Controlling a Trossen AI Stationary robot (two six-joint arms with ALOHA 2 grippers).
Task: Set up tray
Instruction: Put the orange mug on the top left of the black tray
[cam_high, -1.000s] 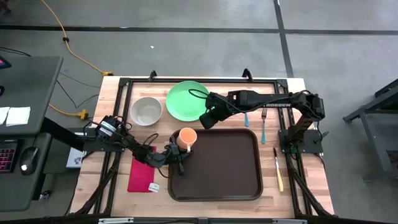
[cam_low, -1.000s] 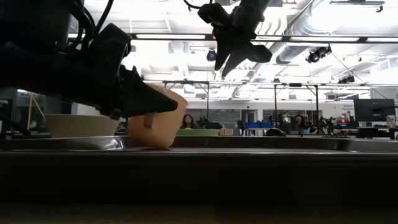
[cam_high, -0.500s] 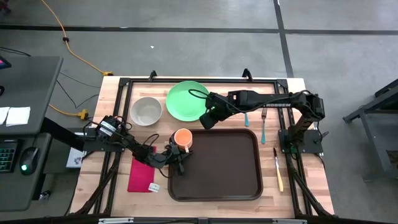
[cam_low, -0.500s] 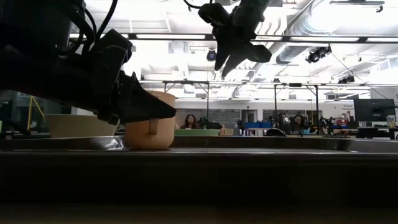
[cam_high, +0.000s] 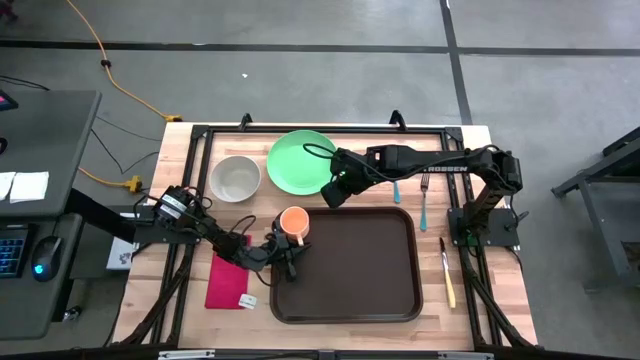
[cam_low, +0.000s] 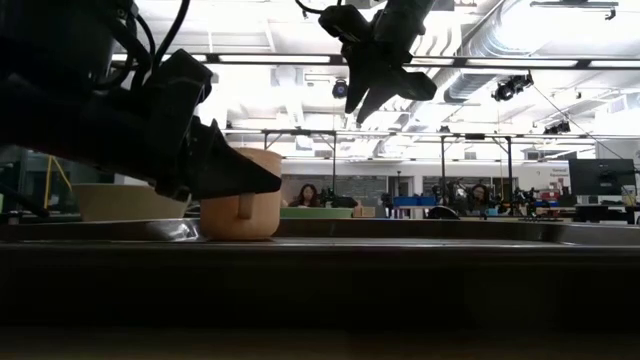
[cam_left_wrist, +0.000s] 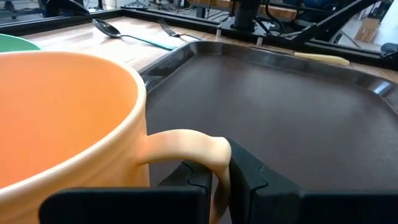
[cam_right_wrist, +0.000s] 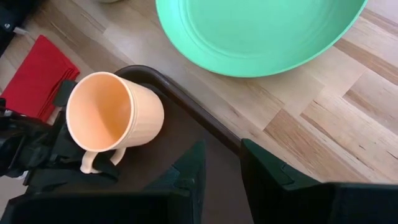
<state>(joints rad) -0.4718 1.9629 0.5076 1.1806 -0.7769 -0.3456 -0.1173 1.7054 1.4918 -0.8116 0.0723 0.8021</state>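
The orange mug (cam_high: 293, 222) (cam_low: 245, 195) (cam_left_wrist: 62, 118) (cam_right_wrist: 106, 112) stands upright on the far left corner of the dark brown tray (cam_high: 350, 265) (cam_left_wrist: 298, 118) (cam_right_wrist: 205, 130). My left gripper (cam_high: 285, 245) (cam_left_wrist: 221, 174) is at the mug's near side, shut on its handle. My right gripper (cam_high: 335, 190) (cam_low: 375, 95) (cam_right_wrist: 221, 168) is open. It hovers high above the tray's far rim, between the tray and the green plate (cam_high: 300, 162) (cam_right_wrist: 261, 31), touching nothing. My left gripper pinches the mug's handle (cam_left_wrist: 214, 158) between its two fingers (cam_left_wrist: 252, 177). The fingers come about level from the table's near left. The mug sits upright with its base on the tray floor.
A grey bowl (cam_high: 235, 178) sits left of the plate. A red napkin (cam_high: 228, 282) lies left of the tray under the left arm. A knife (cam_high: 447, 272) lies right of the tray, a fork by its far right corner and a spoon beyond its far rim. Most of the tray floor is bare.
The left gripper has brought the mug down from a tilted, lifted pose and set it upright on the tray's far left corner, shifting it slightly toward the left edge. It has kept its hold on the handle. Over the last half second nothing has moved.
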